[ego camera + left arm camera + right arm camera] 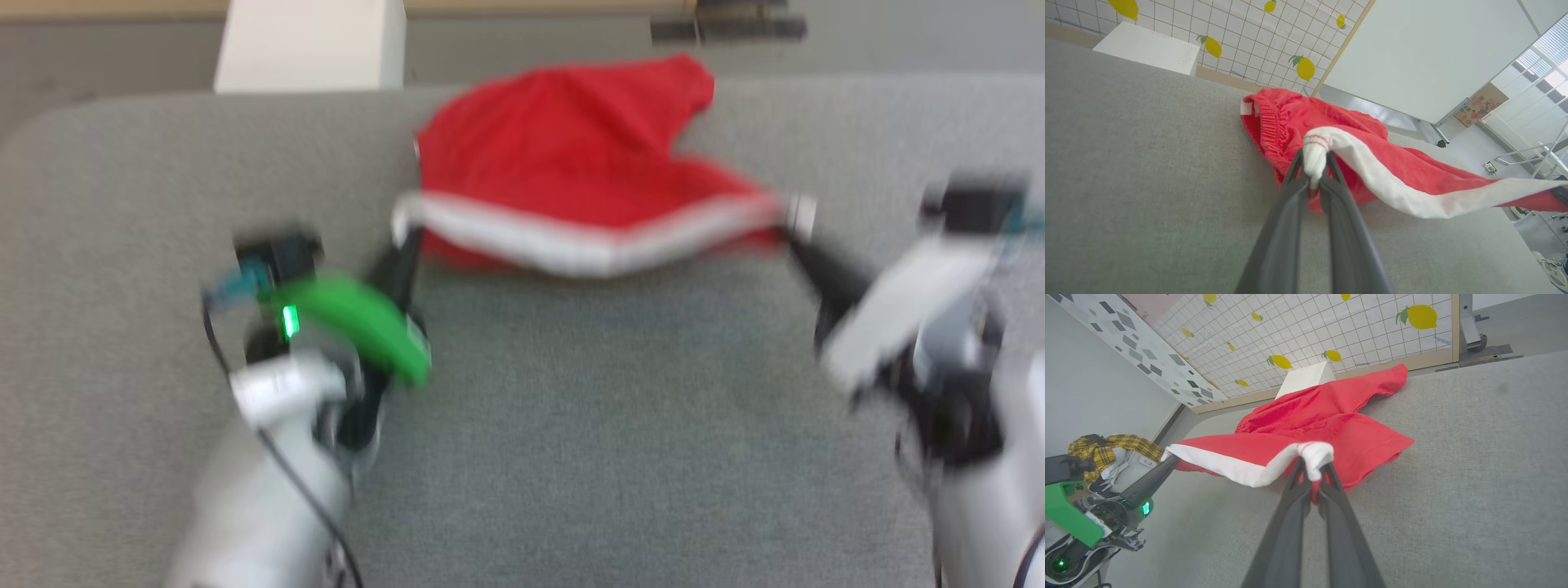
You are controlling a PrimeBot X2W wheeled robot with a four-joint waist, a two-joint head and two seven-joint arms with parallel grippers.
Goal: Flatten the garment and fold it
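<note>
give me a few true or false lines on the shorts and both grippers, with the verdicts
1. The left gripper has its fingers shut on the white trim of the red soft-fabric shorts. True.
2. The right gripper hangs open, clear of the shorts. False: it is shut on the white trim too.
3. The shorts lie neatly folded on the grey cloth-covered table. False: they are unfolded and rumpled, the trimmed edge stretched between both grippers.
4. A white box stands beyond the table's far edge. True.
</note>
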